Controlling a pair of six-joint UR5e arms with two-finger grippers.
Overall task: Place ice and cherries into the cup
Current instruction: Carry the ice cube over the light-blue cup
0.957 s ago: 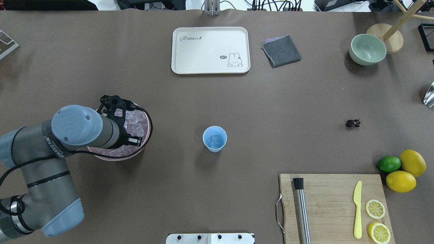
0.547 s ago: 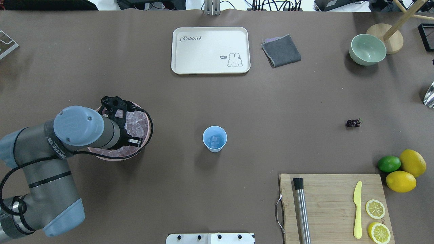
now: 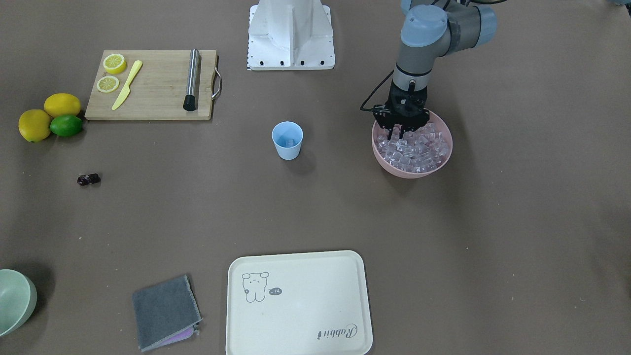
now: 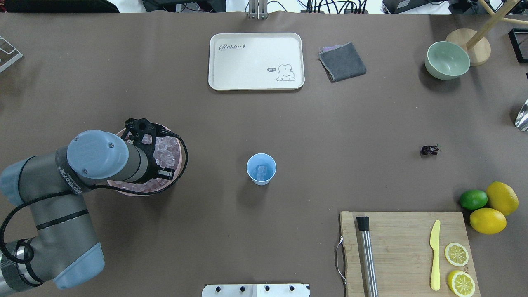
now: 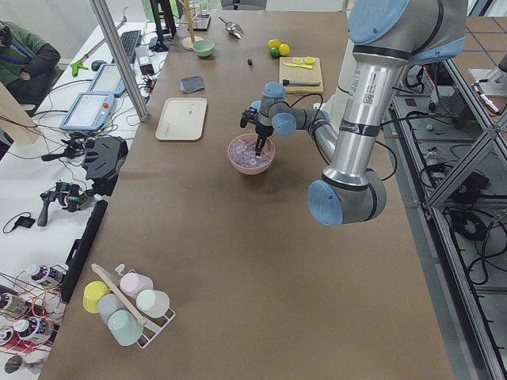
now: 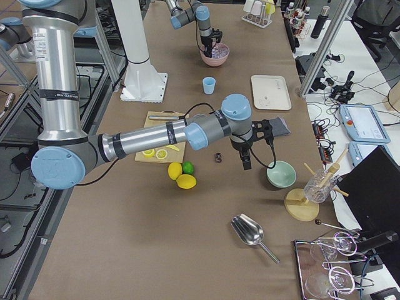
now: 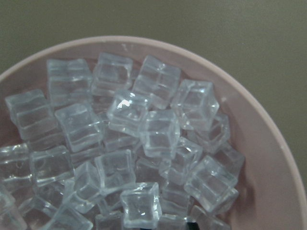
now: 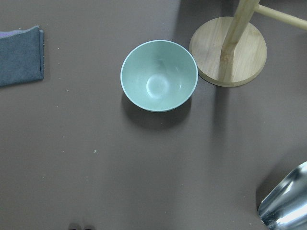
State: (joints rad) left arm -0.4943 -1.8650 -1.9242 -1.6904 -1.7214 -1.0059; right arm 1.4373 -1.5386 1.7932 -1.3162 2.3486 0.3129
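Ice (image 7: 158, 134) fills the pink bowl (image 3: 394, 165) directly beneath the left gripper (image 3: 399, 132), whose black fingers point straight down and reach in among the top cubes at the side of the bowl nearest the robot. The fingertips are sunk between the cubes, so it cannot be told how far apart they stand or whether they hold a cube. The left wrist camera shows only clear cubes heaped against the pink rim. The cup (image 4: 261, 169) stands upright on the brown table, well apart from this gripper and off to its right-arm side, with at least one cube lying at its bottom. The cherries (image 4: 429, 149) lie on the bare table much farther the same way, well beyond the cup. The right gripper (image 6: 245, 164) shows only in the side view, hanging fingers-down above the table near the cherries, between them and the green bowl (image 8: 159, 75); its opening cannot be judged. Below its wrist camera sit that bowl, a round wooden stand (image 8: 228, 50) just beside the bowl, a folded grey cloth (image 8: 19, 55) at one edge and a metal scoop (image 8: 288, 201) at a corner.
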